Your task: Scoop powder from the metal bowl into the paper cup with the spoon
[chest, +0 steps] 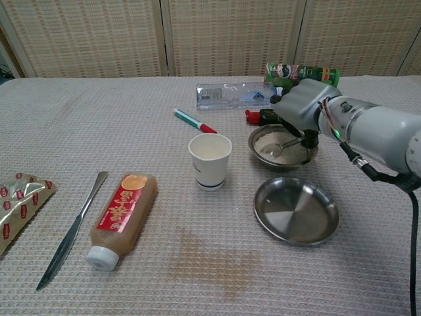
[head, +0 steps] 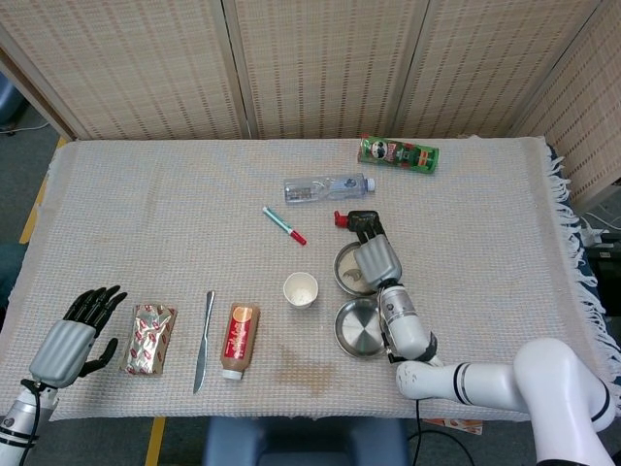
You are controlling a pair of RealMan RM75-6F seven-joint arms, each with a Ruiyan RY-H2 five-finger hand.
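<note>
The right hand (chest: 301,108) is holding the spoon, while the left hand (head: 73,335) rests with fingers spread.

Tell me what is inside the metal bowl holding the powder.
The metal bowl holds pale powder, with the spoon dipped in, held by the right robot hand. That hand covers the bowl's far rim; the bottom is hidden under powder.

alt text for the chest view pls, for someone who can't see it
The right hand holds a spoon in a metal bowl of white powder, right of a paper cup. An empty metal plate sits in front of the bowl; a sauce bottle and knife lie at left.
</note>
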